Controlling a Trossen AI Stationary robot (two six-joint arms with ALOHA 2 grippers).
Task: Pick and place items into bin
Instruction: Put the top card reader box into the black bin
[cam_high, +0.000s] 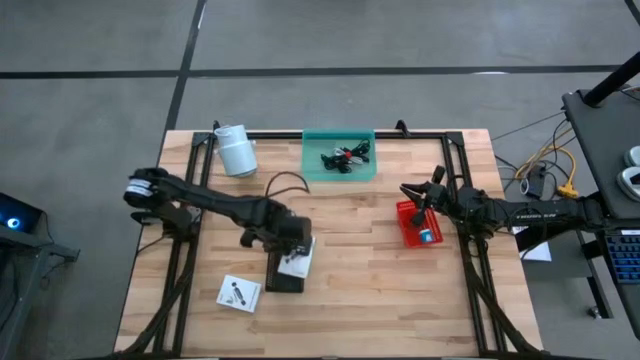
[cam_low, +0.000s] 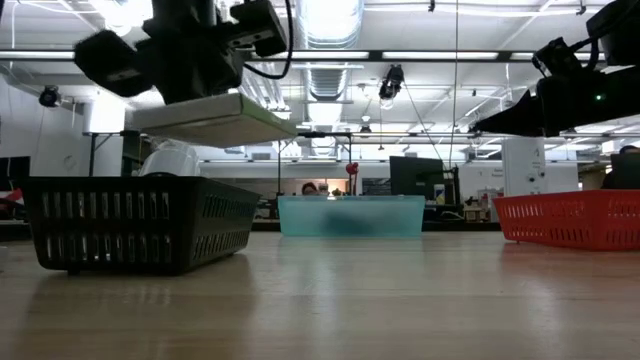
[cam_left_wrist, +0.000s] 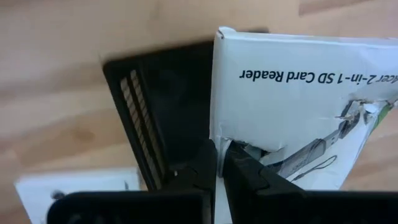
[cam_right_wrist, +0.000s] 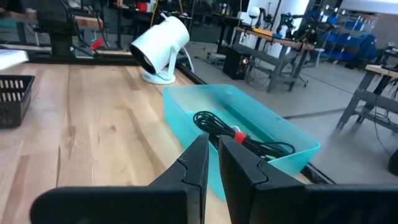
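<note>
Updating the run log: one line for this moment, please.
left tool: shut on white card box, over black bin | right tool: shut, empty, above red bin

My left gripper pinches a white SD-card-reader box flat above the black basket. A second white card lies beside that basket. Black and red cables sit tangled in the teal bin (far edge).
</note>
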